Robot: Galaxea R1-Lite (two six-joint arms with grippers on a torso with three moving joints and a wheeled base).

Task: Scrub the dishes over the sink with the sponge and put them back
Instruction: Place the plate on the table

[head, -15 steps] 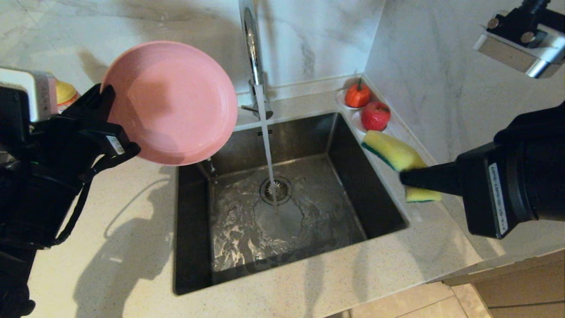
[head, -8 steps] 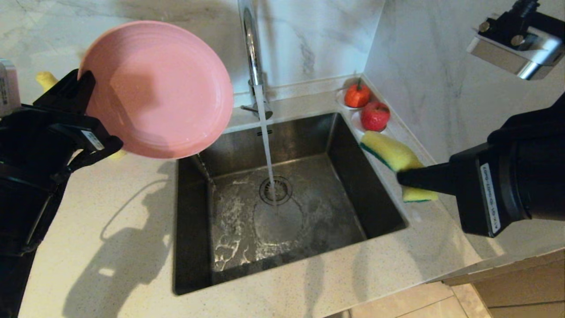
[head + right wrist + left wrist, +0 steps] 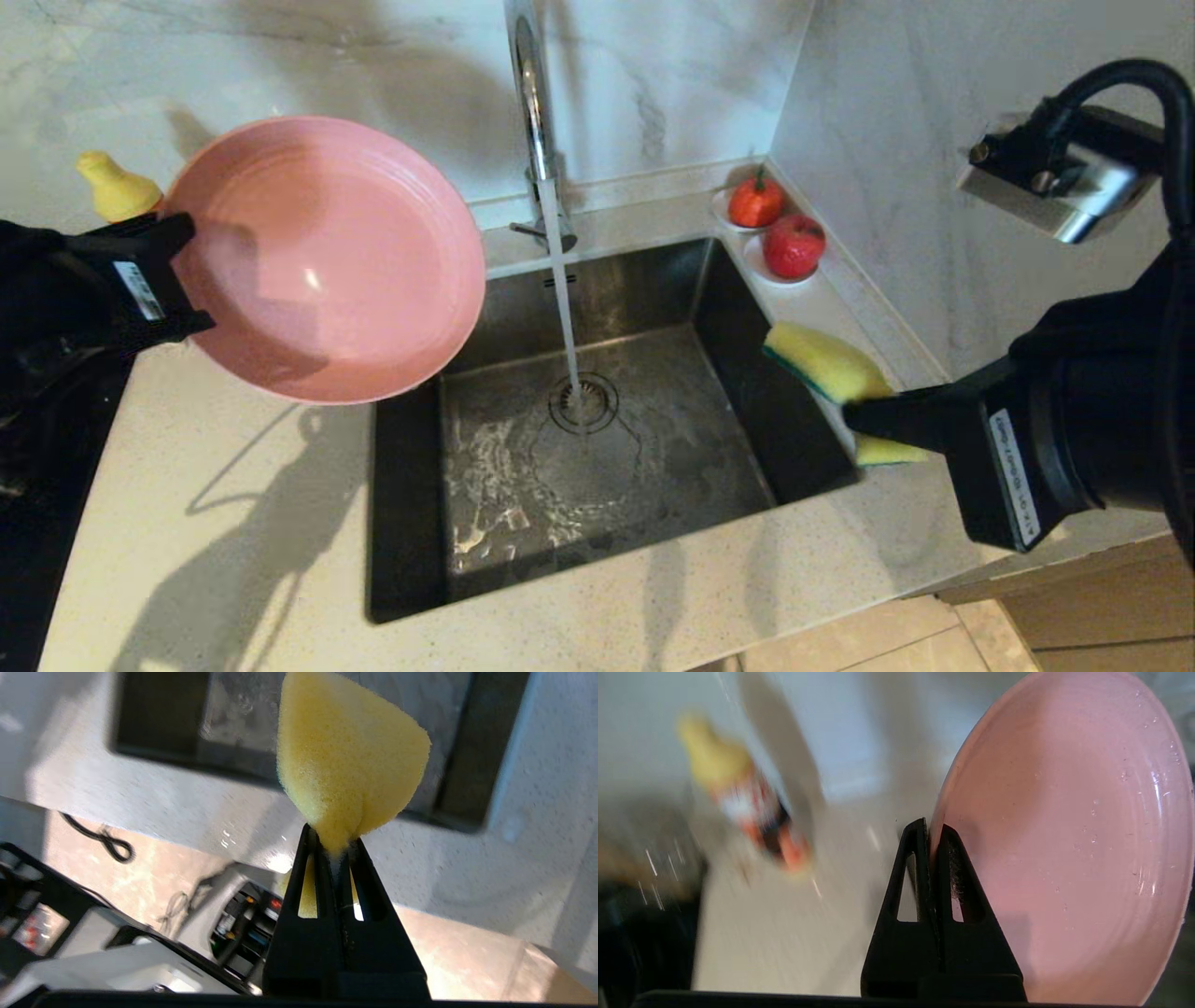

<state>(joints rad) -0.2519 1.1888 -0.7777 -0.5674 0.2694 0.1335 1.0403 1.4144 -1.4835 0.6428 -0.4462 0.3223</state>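
The pink plate hangs in the air over the sink's left rear corner, tipped so its hollow face looks up and toward the sink's right side. Your left tool is pinched tight on the plate's rim at the edge farthest from the sponge. Across the basin, the sponge sits just above the sink's right rim, squeezed hard in your right tool, its free yellow end pointing back toward the plate. So the plate lies straight across the sink from the sponge, with the faucet's running stream between them. I'd judge the scrub needs the two brought together over the middle of the basin; the sponge's free end already faces the plate's open face, and each arm is near its own side.
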